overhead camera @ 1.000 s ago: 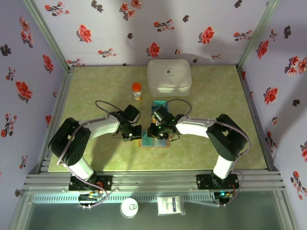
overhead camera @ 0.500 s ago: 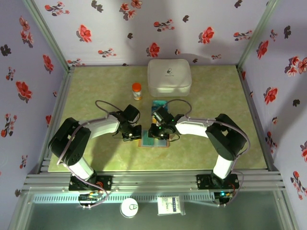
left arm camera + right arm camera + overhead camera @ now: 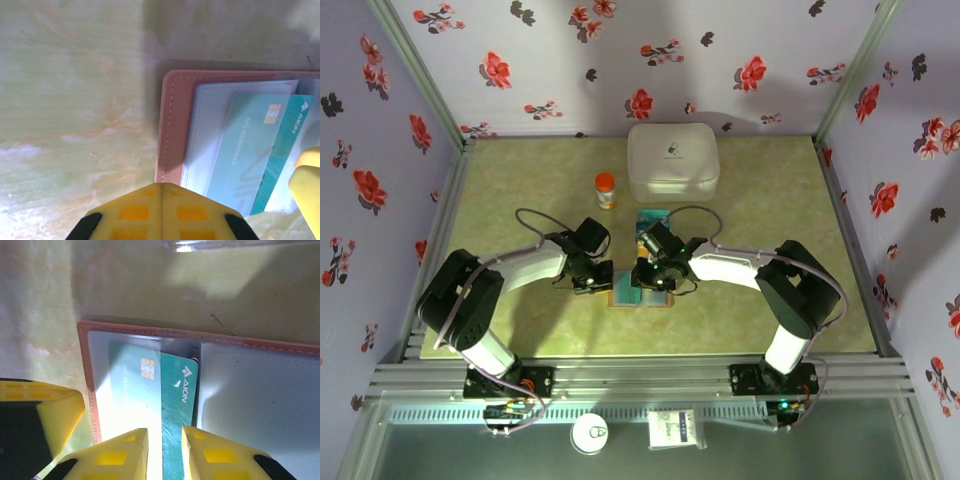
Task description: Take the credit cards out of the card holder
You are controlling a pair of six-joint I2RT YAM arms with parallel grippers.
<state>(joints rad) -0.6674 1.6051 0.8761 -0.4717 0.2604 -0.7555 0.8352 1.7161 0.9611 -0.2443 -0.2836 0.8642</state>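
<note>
The card holder (image 3: pixel 638 296) lies open on the table between both grippers, brown border (image 3: pixel 175 125) around blue-grey panels (image 3: pixel 260 405). A teal credit card (image 3: pixel 177 390) sticks halfway out of the left panel's clear pocket, its chip end still under the plastic. My right gripper (image 3: pixel 164 435) stands slightly open right over the card's bare part, one fingertip on each side of it. My left gripper (image 3: pixel 161 189) is shut, its tip resting on the holder's brown left edge. A blue-teal and orange packet lies on the table behind the holder.
A large white rounded case (image 3: pixel 672 160) stands at the back, with a small orange-capped bottle (image 3: pixel 606 189) to its left. A clear sheet's edge (image 3: pixel 240 244) lies just beyond the holder. Floral walls enclose the table on three sides.
Both arms have shifted only very slightly. The holder and the card stay where they were.
</note>
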